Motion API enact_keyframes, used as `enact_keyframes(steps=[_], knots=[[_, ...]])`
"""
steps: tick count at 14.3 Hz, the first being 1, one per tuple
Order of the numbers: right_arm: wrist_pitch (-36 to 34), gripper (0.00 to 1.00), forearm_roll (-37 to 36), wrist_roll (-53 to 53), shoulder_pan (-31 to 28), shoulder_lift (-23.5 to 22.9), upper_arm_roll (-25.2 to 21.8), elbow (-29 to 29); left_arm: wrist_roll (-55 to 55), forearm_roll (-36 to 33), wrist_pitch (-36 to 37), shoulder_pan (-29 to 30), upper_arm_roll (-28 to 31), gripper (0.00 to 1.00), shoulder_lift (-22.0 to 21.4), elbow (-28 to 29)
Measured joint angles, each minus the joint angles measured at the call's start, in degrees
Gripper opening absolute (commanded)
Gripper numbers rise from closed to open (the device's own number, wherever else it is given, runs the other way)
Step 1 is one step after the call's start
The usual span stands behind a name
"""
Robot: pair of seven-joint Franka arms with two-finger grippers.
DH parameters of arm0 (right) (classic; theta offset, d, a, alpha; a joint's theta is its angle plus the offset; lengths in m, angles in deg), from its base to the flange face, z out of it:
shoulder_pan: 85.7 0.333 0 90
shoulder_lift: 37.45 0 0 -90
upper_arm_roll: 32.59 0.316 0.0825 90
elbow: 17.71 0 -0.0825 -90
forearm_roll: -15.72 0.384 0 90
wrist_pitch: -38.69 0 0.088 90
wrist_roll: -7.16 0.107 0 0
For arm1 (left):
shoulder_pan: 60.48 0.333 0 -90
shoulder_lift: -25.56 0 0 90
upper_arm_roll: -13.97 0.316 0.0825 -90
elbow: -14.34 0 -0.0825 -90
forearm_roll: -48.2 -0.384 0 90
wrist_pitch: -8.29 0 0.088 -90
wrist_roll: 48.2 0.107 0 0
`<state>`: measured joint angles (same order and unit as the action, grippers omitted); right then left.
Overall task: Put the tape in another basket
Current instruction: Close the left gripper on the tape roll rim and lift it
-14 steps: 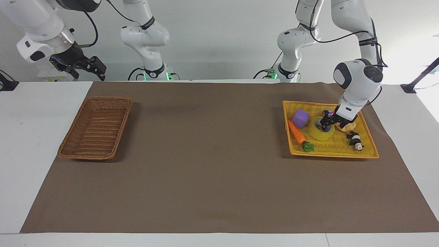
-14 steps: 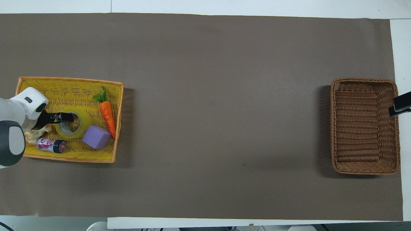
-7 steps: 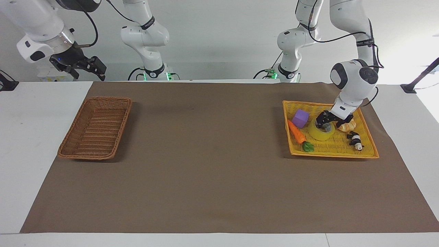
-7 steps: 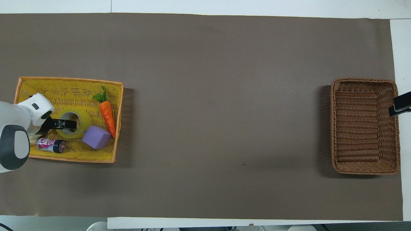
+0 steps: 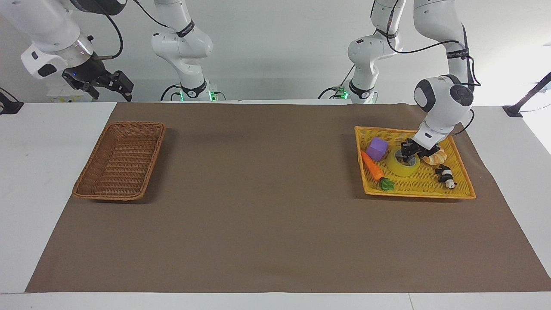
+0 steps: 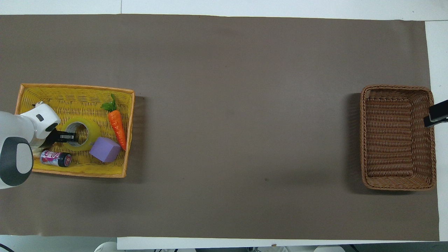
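Two baskets are seen on the brown table cover (image 5: 267, 215): a yellow tray (image 5: 462, 183) at the left arm's end and the brown basket (image 5: 120, 159) at the right arm's end, well apart. The tape (image 5: 404, 168) lies flat in the yellow tray, between a purple block (image 5: 377, 148) and a bread-like item (image 5: 434, 158). A toy carrot (image 5: 372, 165) lies beside the block, and a small black-and-white figure (image 5: 445, 176) lies farther from the robots than the bread-like item. A small can (image 6: 56, 158) is visible in the overhead view at the tray's edge nearest the robots.

The left gripper (image 5: 409, 156) is recorded low at the roll, on the wall of the ring nearest the left arm; in the overhead view its black fingers (image 6: 66, 136) sit across that wall, one reaching into the core opening. Compared with a second ago, the fingers have drawn noticeably closer together and are still closing on the wall. The wrist has shifted slightly toward the table's middle. The roll is unchanged in position and not lifted.

The right gripper (image 5: 101, 82) is held waiting high in the air at the brown basket's end of the table, unchanged; its jaws are spread and nothing is held.
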<state>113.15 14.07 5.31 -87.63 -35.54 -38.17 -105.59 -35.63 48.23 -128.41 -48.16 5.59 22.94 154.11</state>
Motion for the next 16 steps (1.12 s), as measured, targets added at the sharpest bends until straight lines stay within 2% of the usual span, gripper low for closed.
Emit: enact_keyframes(steps=[4, 8, 16], knots=[[0.00, 1.00, 0.00, 0.00, 0.00, 0.00, 0.00, 0.00, 0.01, 0.00, -0.14, 0.02, 0.07, 0.37, 0.00, 0.00], [0.00, 1.00, 0.00, 0.00, 0.00, 0.00, 0.00, 0.00, 0.02, 0.00, -0.19, 0.03, 0.10, 0.41, 0.00, 0.00], [0.00, 1.00, 0.00, 0.00, 0.00, 0.00, 0.00, 0.00, 0.02, 0.00, -0.19, 0.03, 0.09, 0.43, 0.00, 0.06]])
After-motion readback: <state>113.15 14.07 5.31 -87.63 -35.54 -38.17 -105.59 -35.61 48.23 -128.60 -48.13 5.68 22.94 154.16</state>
